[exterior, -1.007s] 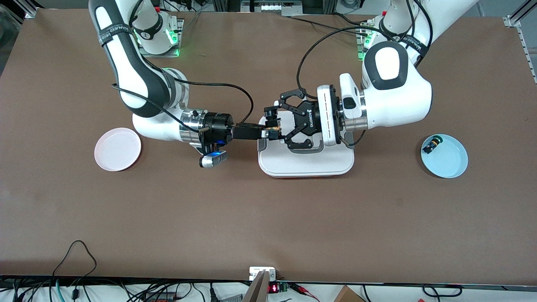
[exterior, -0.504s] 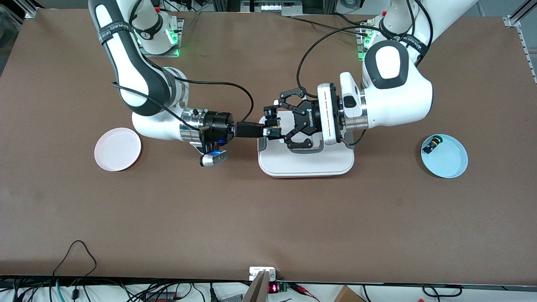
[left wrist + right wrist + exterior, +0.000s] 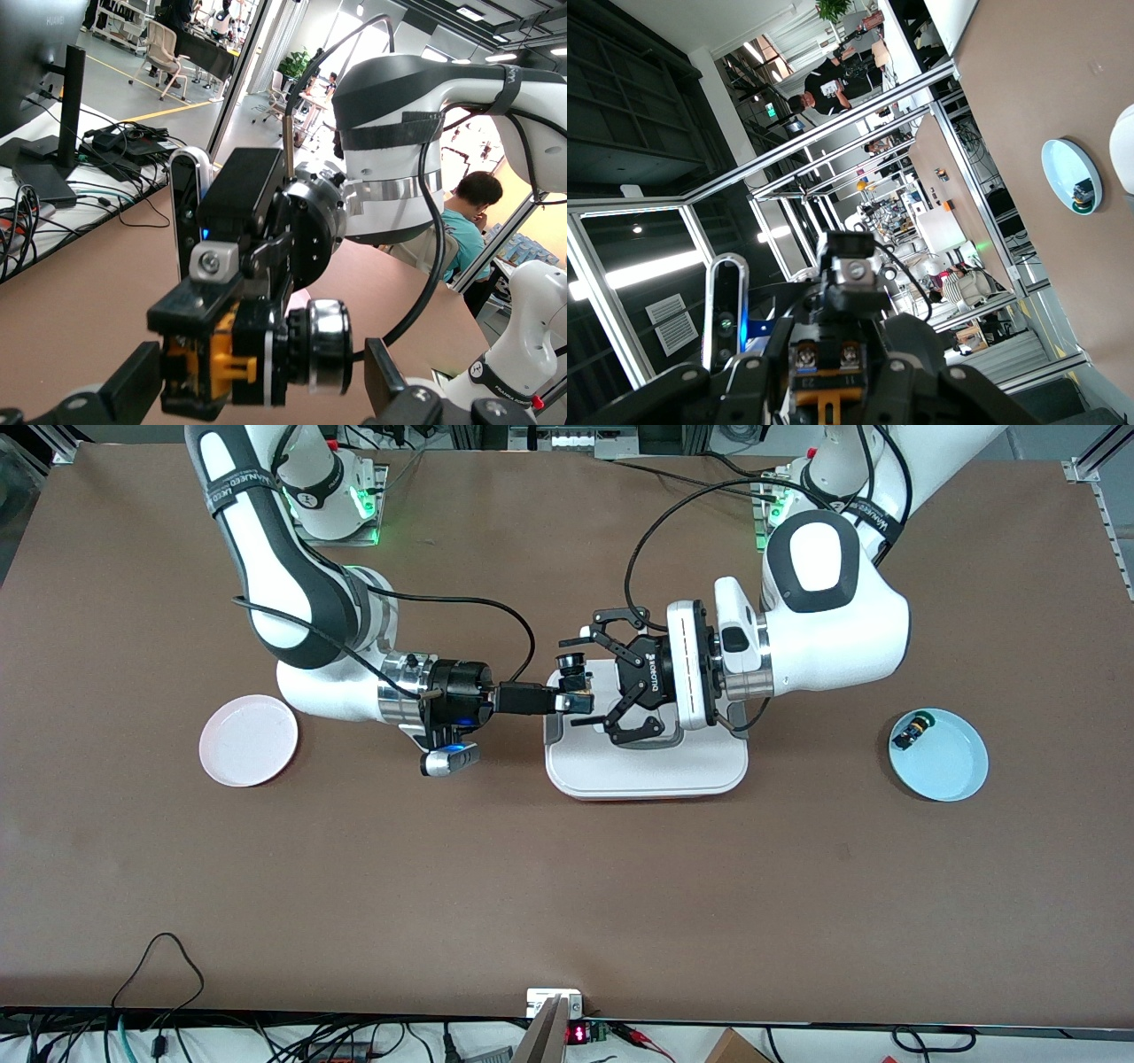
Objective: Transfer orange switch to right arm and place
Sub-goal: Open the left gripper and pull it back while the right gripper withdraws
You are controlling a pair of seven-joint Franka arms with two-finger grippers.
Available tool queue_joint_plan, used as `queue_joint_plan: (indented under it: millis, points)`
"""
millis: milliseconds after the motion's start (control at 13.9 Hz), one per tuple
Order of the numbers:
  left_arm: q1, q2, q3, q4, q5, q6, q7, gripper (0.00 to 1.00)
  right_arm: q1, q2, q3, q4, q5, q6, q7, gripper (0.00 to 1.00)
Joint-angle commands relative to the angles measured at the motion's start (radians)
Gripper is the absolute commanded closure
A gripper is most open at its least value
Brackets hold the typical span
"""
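Clamping tight with the slim black two-finger right gripper (image 3: 568,701) on the tiny black cylindrical push-button switch with orange bands and a silvery end (image 3: 574,677). Holding that orange switch up in the air, over the edge of the white rounded rectangular plastic tray (image 3: 647,772) that lies near the middle of the brown table (image 3: 567,886). Reaching in level toward the tray with the white right arm, silver wrist cylinder and small blue light showing just off the tray's edge.

Standing released with the spidery black left gripper (image 3: 578,681), over the same edge of the tray. Spreading its fingers (image 3: 133,390) wide, one on either side of the switch, both apart from it in the left wrist view. Facing the right gripper head-on above the tray.

Lying well apart from the tray toward the right arm's end, a round pink plate (image 3: 248,740). Lying well apart from the tray toward the left arm's end, a round light-blue plate (image 3: 948,766). Resting in that blue plate, near its rim on the tray's side, a black switch with a green cap (image 3: 912,732).
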Motion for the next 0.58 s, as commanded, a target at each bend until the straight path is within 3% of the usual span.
queue_joint_plan:
  millis: [0,216,504]
  points:
    - [0.023,-0.013,-0.007,-0.007,-0.031,-0.028,0.004,0.0,-0.002,-0.013,-0.001,0.003,-0.007,-0.002,-0.006,1.0]
    - [0.065,-0.058,-0.006,-0.005,-0.026,-0.079,0.003,0.0,-0.008,-0.013,-0.001,0.003,-0.01,-0.003,-0.004,1.0]
    - [0.184,-0.084,-0.001,0.005,0.012,-0.348,-0.104,0.0,-0.051,-0.011,-0.007,0.005,-0.072,-0.084,0.002,1.0]
